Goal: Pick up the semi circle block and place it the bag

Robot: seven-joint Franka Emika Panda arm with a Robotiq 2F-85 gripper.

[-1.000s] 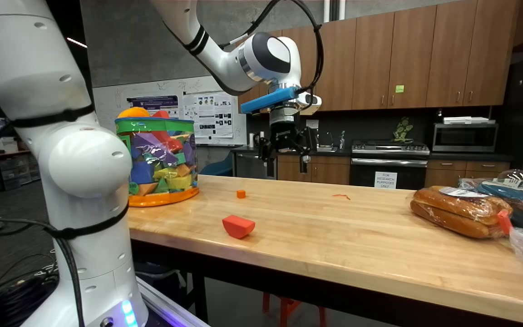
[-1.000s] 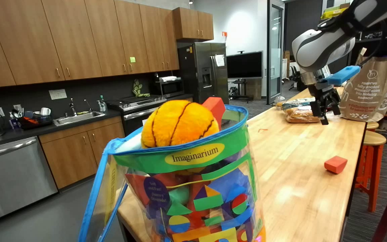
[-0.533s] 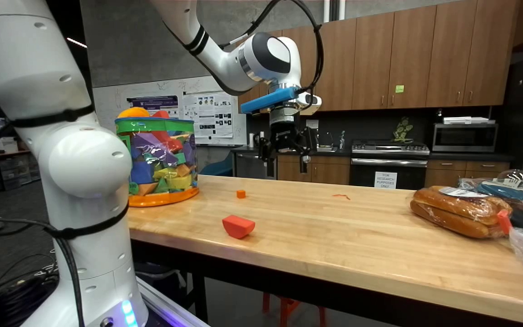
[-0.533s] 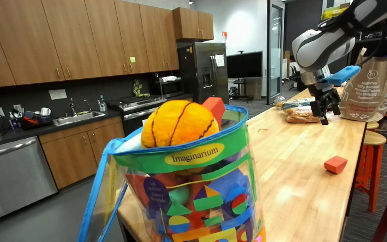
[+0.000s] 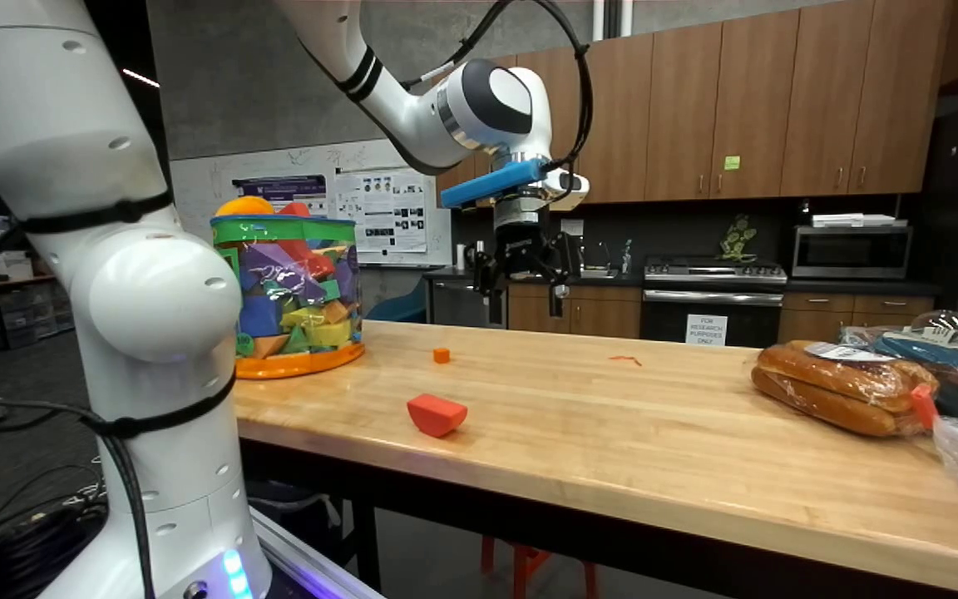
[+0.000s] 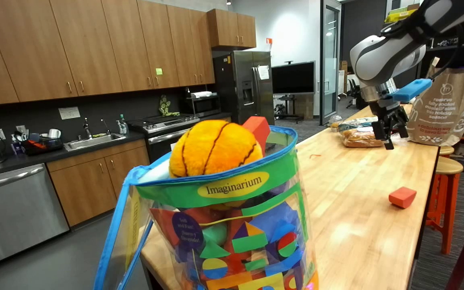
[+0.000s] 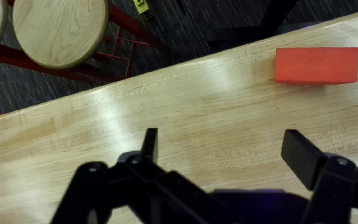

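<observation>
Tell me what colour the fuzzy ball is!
The ball is yellow-orange with dark lines, clearest in an exterior view.

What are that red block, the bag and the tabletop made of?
The red block is probably foam: matte and grainless, though painted wood is possible. The bag seems mostly clear, glossy plastic: transparent walls, some glare. The tabletop looks like varnished wood: visible grain, bright reflections.

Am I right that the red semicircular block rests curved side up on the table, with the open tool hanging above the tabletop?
Not quite: in both exterior views, the red semicircular block rests on the table curved side down, flat face up; the rest stands.
</observation>
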